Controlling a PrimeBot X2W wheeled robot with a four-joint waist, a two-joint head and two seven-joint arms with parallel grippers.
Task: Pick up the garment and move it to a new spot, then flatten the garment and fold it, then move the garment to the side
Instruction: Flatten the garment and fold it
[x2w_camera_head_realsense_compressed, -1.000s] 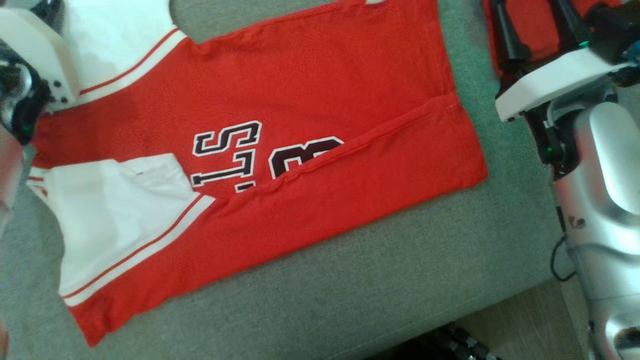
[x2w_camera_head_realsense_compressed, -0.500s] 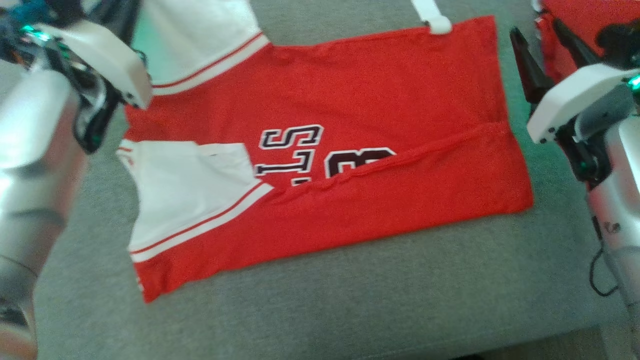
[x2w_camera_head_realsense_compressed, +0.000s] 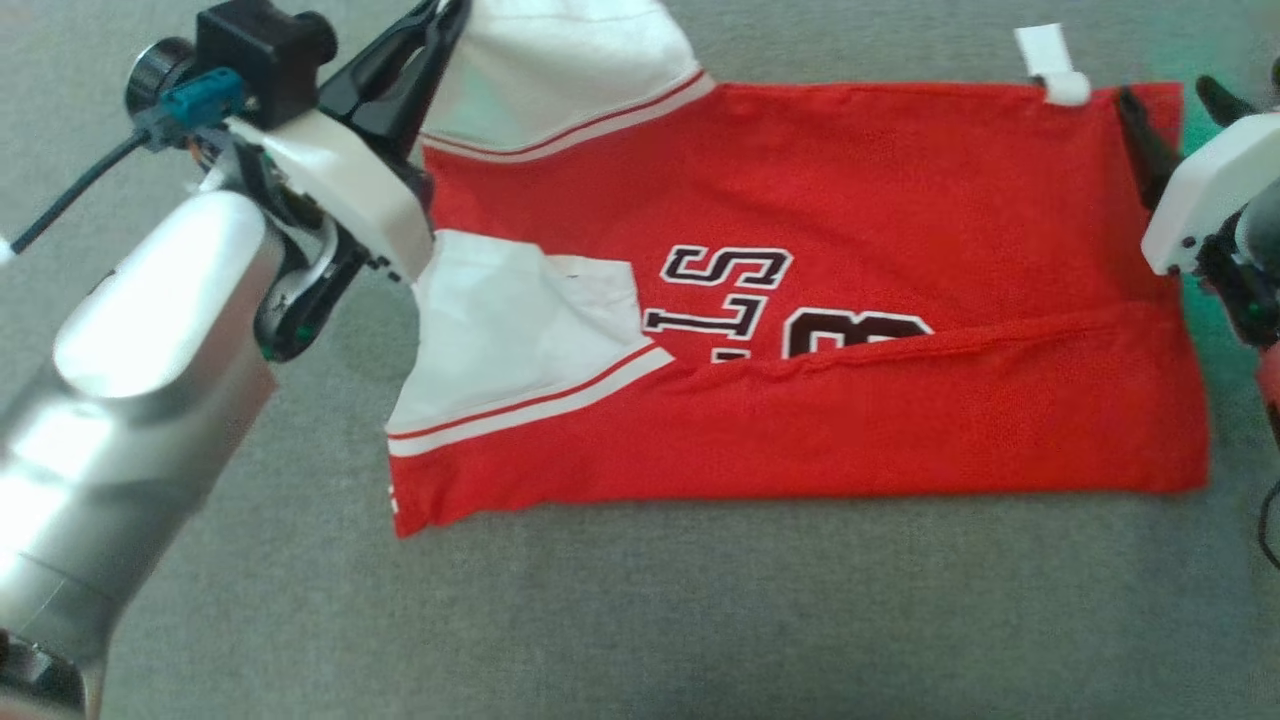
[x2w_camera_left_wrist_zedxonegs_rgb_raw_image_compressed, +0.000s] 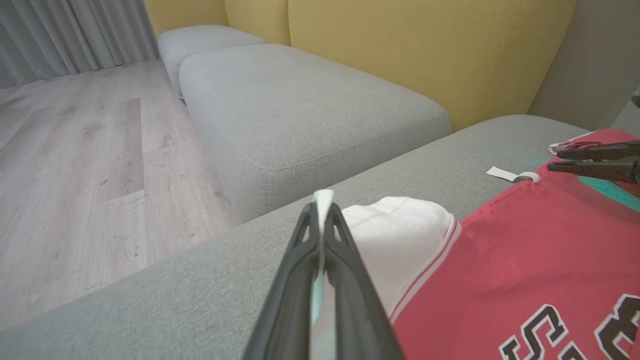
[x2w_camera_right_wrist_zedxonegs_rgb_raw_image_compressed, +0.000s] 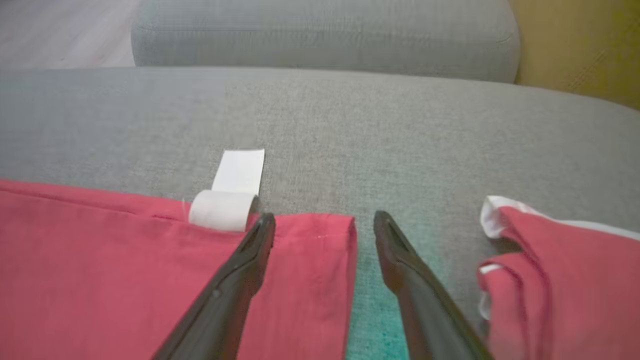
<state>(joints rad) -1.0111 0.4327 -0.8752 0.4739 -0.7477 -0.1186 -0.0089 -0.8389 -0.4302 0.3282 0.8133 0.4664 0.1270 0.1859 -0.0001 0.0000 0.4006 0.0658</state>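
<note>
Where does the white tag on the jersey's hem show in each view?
Head view: white tag, upper right, on the jersey's far edge.
Left wrist view: tag at right, mid-height.
Right wrist view: tag left of centre.
Shared landmark: the open right gripper beside it.

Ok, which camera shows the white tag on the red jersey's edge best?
The right wrist view: the white tag is large and sharp, curled over the edge of the red jersey, beside the open right gripper. The head view shows it small at the top right; the left wrist view, small and distant.
</note>
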